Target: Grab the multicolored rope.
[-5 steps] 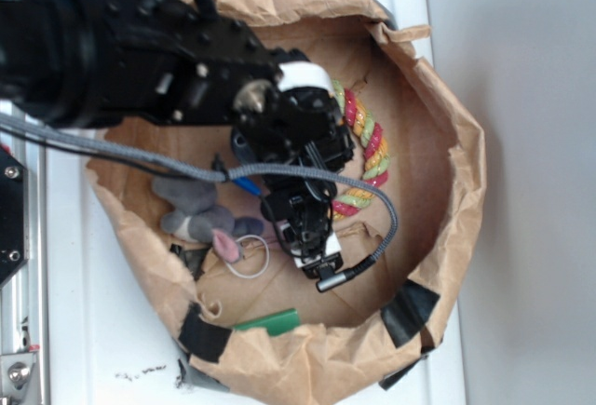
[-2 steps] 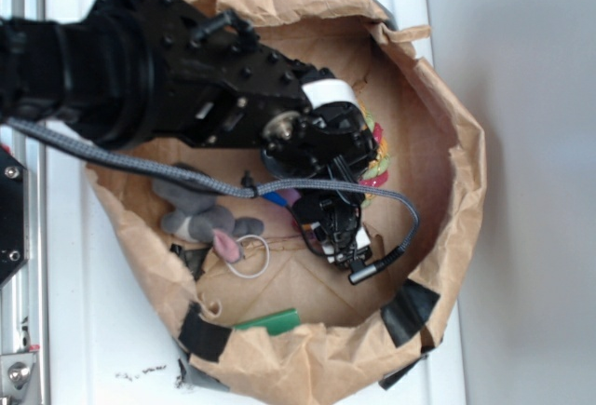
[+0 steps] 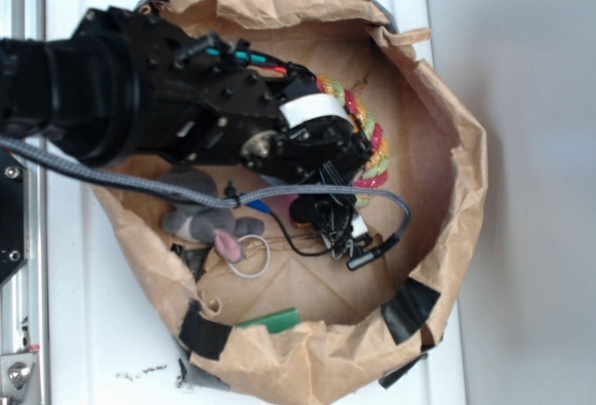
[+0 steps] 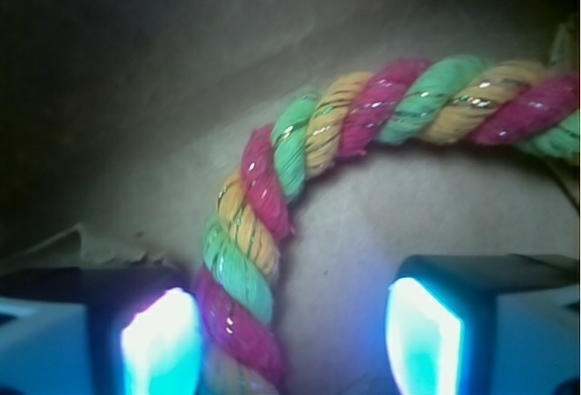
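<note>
Since the frame 0.4 s ago the arm (image 3: 186,107) has pulled back toward the left, and more of the multicolored rope (image 3: 368,140) shows past its end than before; one second ago even more of the curve was exposed.

Exterior view: rope lies on the floor of the brown paper bag (image 3: 447,144), on its right side, curving down under the black wrist. Gripper (image 3: 343,228) points down over the bag floor just below the visible rope; jaw spacing cannot be read from this angle. Grey plush mouse (image 3: 197,214) lies on the left of the bag floor, a white ring (image 3: 250,258) just beside its pink ear. Green block (image 3: 268,320) sits at the bag's lower edge, well apart from the rope.

Wrist view: the two fingers (image 4: 159,345) stand spread apart and grip nothing. Rope (image 4: 300,150) arcs from upper right down to lower left, its lower end running just beside the left finger; contact cannot be told. Bare paper fills the rest of the gap between the fingers. Mouse, ring and block are out of this view.
</note>
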`<action>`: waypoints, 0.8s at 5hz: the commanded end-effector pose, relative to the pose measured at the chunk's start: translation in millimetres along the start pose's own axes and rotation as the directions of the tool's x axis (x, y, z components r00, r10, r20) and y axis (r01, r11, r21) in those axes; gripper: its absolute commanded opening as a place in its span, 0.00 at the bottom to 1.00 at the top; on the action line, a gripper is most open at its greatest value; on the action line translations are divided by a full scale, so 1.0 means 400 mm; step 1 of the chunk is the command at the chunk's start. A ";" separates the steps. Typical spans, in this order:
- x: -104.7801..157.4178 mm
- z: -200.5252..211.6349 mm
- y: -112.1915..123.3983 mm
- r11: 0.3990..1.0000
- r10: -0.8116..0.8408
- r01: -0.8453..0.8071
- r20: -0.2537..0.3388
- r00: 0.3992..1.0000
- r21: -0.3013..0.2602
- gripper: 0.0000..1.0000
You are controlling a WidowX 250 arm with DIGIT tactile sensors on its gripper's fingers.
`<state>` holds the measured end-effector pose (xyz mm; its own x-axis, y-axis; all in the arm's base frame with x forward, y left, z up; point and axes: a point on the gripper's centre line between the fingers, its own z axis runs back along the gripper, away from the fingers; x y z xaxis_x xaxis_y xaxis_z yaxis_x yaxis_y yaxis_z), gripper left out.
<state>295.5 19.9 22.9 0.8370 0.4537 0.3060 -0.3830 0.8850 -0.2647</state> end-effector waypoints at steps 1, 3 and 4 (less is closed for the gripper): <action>-0.023 -0.001 0.006 1.000 -0.007 0.007 -0.019 1.000 -0.006 0.00; -0.020 0.008 0.013 1.000 -0.006 0.006 -0.020 1.000 -0.017 0.00; -0.010 0.022 0.006 1.000 -0.002 0.001 -0.032 0.999 -0.023 0.00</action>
<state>287.1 21.8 25.2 0.8588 0.4407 0.2614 -0.3690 0.8858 -0.2813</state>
